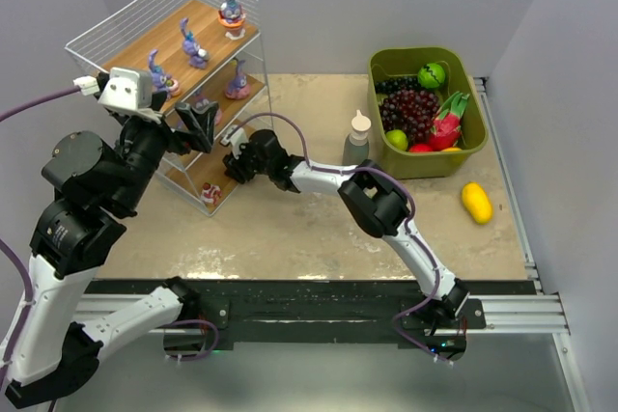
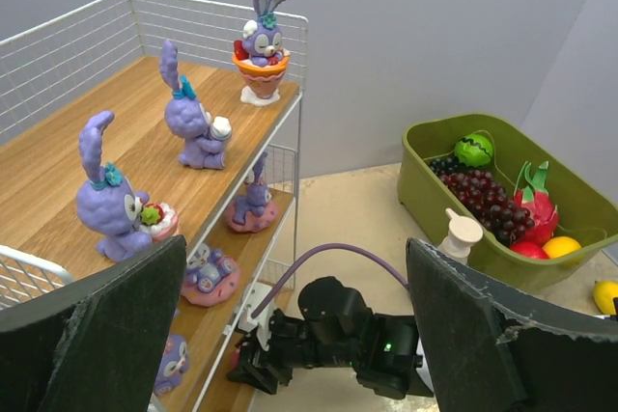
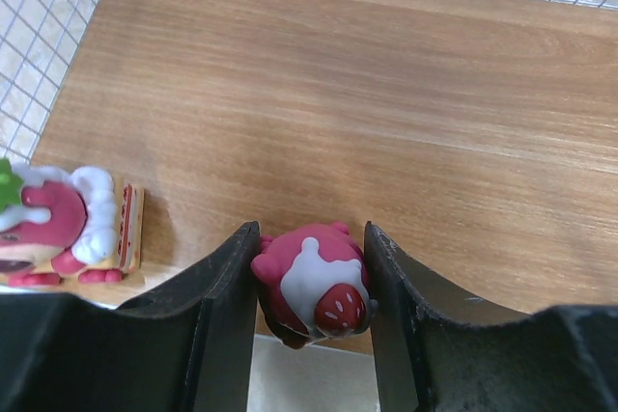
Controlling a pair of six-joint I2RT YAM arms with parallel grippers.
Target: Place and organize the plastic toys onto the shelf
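The right gripper (image 3: 309, 256) is clamped on a small red-and-white toy (image 3: 314, 291), one finger pressed against each of its sides. The jaws stand partly closed, with the toy filling the gap between them.

Position of the held toy: it is at the front edge of the lowest board (image 3: 386, 94) of the shelf (image 1: 126, 21). The wrist view does not show whether its base rests on the wood or hangs just off the lip.

Governing relation: the bare board lies straight ahead of the fingers, deeper into the shelf. The toy is compact and has no marked long axis; its strawberry end faces back toward the wrist. A second red-and-white piece (image 3: 63, 224) stands on the same board, near the left finger in the wrist view but apart from it.

The left gripper (image 1: 200, 124) hangs with its jaws fully apart and nothing between them, in front of the upper tiers, where the purple bunnies (image 2: 198, 123) stand.

Judgement: the right arm is the nearer one and already has the part. The next move calls for a short advance inward, keeping away from the neighbouring piece, and then release
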